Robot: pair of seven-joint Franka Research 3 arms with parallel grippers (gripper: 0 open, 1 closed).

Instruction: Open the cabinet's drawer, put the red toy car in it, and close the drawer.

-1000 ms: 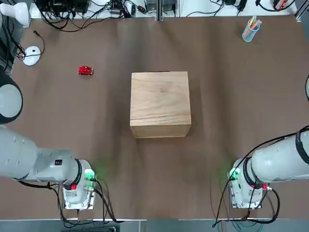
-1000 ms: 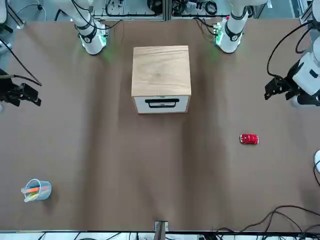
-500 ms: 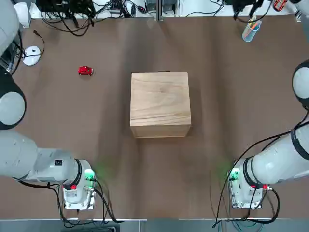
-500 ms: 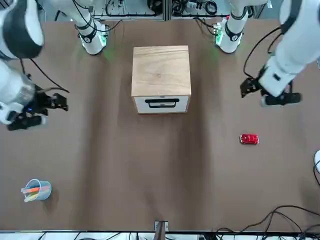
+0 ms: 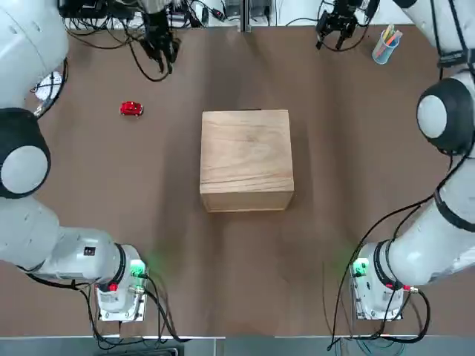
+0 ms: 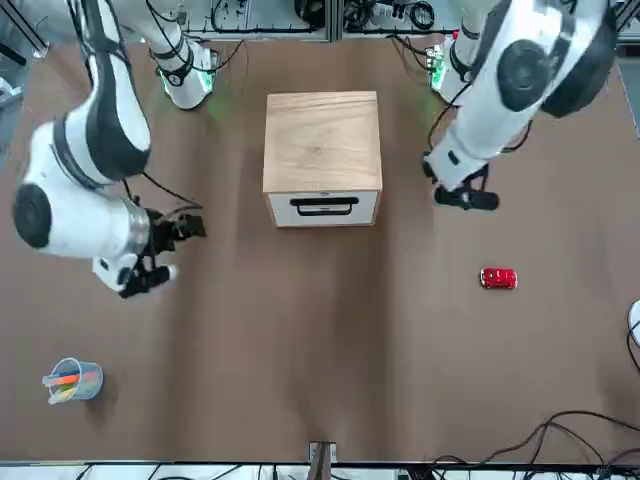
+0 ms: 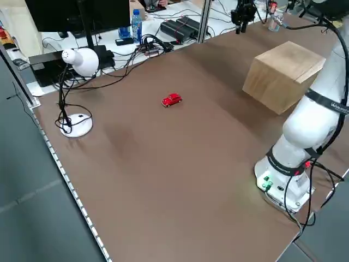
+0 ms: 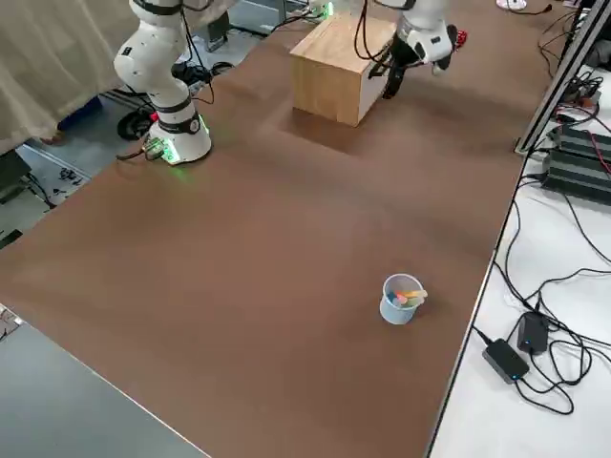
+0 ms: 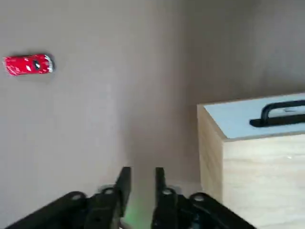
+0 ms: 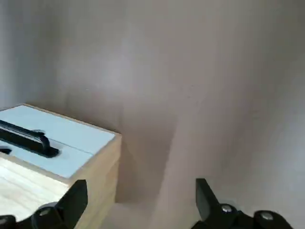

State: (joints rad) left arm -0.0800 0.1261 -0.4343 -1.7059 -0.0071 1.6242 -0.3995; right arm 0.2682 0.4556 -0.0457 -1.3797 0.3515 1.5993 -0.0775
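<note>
Drawer (image 6: 324, 209) shut in cabinet (image 6: 322, 150), cup (image 6: 75, 381) w/ markers; L claw (image 9: 143, 191) part-open, R claw (image 10: 142, 200) wide apart.

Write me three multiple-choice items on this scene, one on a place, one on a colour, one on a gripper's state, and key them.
1. Seen from overhead, where is the toy car relative to the cabinet?
A) On top of it
B) To its left, toward the far side
C) To its right
D) Between it and the arm bases

2. What colour is the drawer's handle?
A) Red
B) Yellow
C) Black
D) Green

3. How does the right gripper stand?
A) Open and empty
B) Shut on the handle
C) Shut on the car
D) Shut on a marker

Key:
1. B: the red toy car lies on the table, left of and beyond the cabinet.
2. C: the handle shows black on the pale drawer front.
3. A: the right gripper, over the table beyond the cabinet's right side, has its fingers wide apart with nothing between them.
</note>
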